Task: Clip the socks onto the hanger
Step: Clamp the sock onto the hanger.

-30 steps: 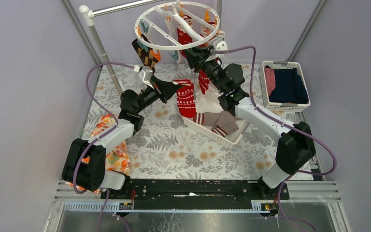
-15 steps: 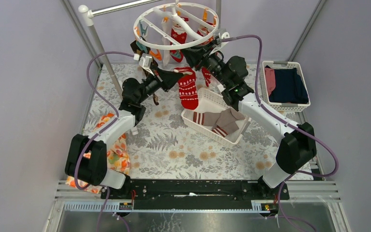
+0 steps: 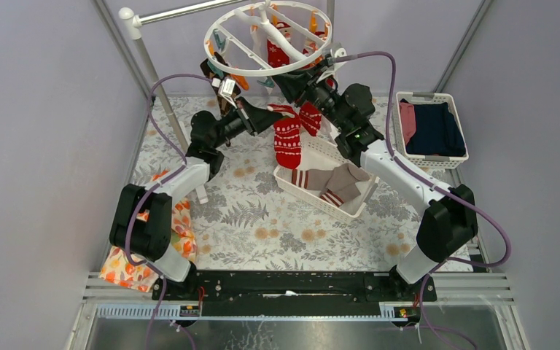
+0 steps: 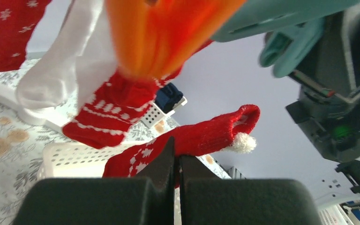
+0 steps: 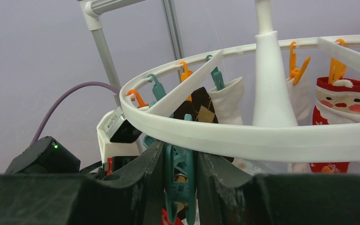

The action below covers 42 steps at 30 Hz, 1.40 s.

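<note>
**Lilac walls, floral tabletop [image 3: 248,219]: red snowflake sock [image 4: 201,136] held up beside the hanger [image 3: 266,73]**

The round white hanger hangs over the far side of the tabletop. A Santa sock [image 5: 342,101], an argyle sock [image 5: 199,105] and a white sock [image 5: 227,101] are clipped beneath it. Just under the ring's rim, the right gripper [image 5: 180,187] has its jaws clenched on a teal clip [image 5: 180,164], one finger on each side. The left gripper [image 4: 177,161] sits near it and a little lower. Its jaws are pinched tight on the red snowflake sock a short way below the cuff. The rest of that sock dangles above a white slatted basket [image 3: 292,193], which holds a striped-cuff sock [image 3: 306,177] and a taupe sock [image 3: 344,179]. Well to the right, a second basket [image 3: 432,157] holds navy and pink clothes. An orange floral cloth [image 3: 135,264] lies by the left arm's base.
</note>
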Tool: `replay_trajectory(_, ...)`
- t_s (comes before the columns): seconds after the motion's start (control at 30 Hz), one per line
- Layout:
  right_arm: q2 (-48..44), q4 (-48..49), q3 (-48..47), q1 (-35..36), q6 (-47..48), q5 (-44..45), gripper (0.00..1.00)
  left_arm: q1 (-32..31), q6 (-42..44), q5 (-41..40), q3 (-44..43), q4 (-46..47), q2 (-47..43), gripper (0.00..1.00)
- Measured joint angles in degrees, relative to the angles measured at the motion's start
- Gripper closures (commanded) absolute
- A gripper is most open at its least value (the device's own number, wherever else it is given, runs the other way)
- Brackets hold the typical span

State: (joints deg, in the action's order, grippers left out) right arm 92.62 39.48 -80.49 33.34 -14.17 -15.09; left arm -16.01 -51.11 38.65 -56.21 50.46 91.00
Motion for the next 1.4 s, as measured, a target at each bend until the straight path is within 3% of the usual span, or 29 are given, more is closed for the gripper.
replay_trajectory(0.63, 0.0, 0.2, 0.0, -0.8, -1.1, -1.6, 0.85, 0.0, -5.4, 3.3, -2.9, 3.6, 1.6, 1.0)
replay_trajectory(1.4, 0.0, 0.2, 0.0, -0.8, -1.3, -2.5, 0.85, 0.0, -7.5, -0.8, -4.2, 1.4, 1.5, 1.0)
